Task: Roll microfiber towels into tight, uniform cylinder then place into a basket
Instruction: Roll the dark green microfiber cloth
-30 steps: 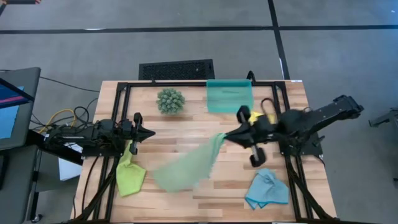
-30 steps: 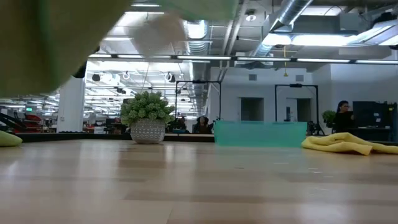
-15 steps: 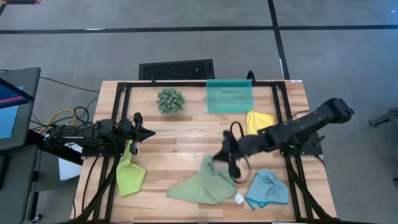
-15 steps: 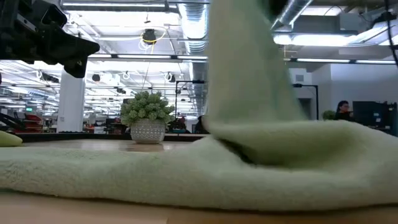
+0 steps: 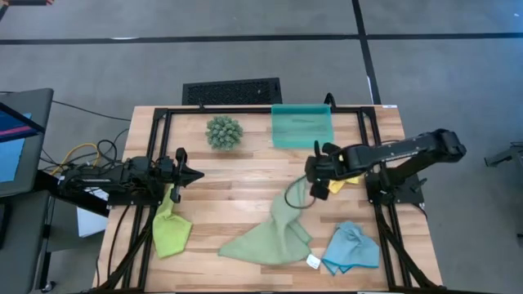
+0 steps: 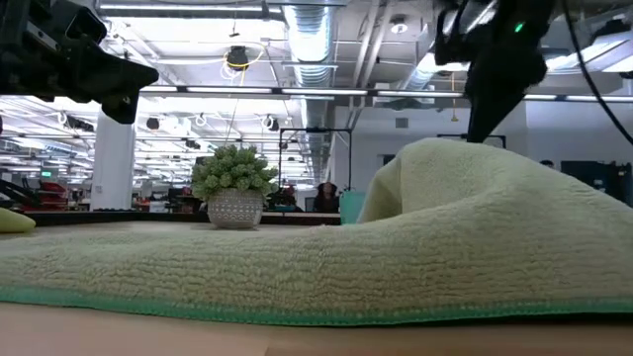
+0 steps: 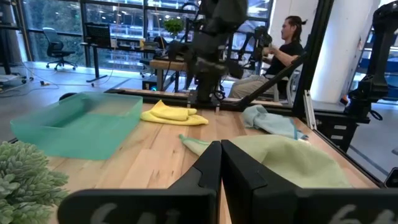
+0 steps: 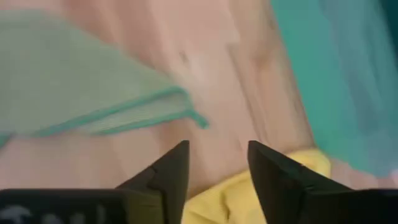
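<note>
Sage green cloth dominated the high view: the sage green towel (image 5: 274, 233) lay spread and rumpled on the wooden tabletop (image 5: 237, 175), one corner trailing up toward the right gripper (image 5: 315, 170). That gripper hung above the tabletop just beside the yellow towel (image 5: 339, 181), its jaws parted with nothing between them. The light blue towel (image 5: 351, 247) sat bunched near the front right corner, close to the sage one. The lime green towel (image 5: 170, 226) lay at the front left, under the left gripper (image 5: 194, 174), which waited at the left edge with jaws pressed together. The teal basket (image 5: 301, 126) stood at the rear edge, with the spiky plant ball (image 5: 224, 131) to its left and a black grille (image 5: 232, 91) on the floor behind.

From the low view, the sage green towel (image 6: 326, 262) filled the foreground in a humped fold. The plant ball (image 6: 233, 183) stood behind it, and the right arm (image 6: 495, 59) hung above.

Through the left wrist view, the clenched jaws pointed across the tabletop toward the basket (image 7: 78, 123), the yellow towel (image 7: 174, 114), the light blue towel (image 7: 268, 120) and the sage green towel (image 7: 292, 160). A person (image 7: 280, 53) sat beyond the table.

Seen from the right wrist view, the released jaws framed bare wood, with the sage towel's corner (image 8: 93, 93), the yellow towel (image 8: 230, 199) and the basket (image 8: 342, 74) around them.
</note>
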Controlling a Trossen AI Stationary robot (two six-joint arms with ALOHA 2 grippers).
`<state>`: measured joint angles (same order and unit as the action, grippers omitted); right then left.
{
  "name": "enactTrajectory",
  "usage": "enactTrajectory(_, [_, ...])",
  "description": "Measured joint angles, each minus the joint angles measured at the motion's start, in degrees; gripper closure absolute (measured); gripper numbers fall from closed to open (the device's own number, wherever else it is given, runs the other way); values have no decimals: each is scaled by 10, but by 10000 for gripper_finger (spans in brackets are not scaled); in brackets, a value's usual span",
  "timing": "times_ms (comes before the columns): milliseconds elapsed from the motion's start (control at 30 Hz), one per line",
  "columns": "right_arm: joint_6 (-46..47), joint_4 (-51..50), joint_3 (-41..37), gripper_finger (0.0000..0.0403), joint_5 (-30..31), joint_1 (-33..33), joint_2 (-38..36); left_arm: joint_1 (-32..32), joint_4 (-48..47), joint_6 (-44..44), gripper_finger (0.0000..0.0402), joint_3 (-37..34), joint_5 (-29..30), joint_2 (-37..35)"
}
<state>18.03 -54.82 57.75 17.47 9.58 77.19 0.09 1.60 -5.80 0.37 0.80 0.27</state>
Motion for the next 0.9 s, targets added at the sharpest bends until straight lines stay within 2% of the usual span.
enactTrajectory(167, [-46, 93, -21, 181, -58, 141, 6, 0, 0, 0, 402, 0, 0, 0])
enactTrajectory(300, [-51, 220, -54, 181, -63, 249, 69, 0, 0, 0, 401, 0, 0, 0])
enactTrajectory(433, [-53, 324, -56, 184, -62, 319, 151, 0, 0, 0, 401, 0, 0, 0])
enactTrajectory(700, [-95, 367, -24, 209, -44, 356, 273, 0, 0, 0, 402, 0, 0, 0])
enactTrajectory(900, [-95, 370, -15, 281, -35, 342, 297, 0, 0, 0, 401, 0, 0, 0])
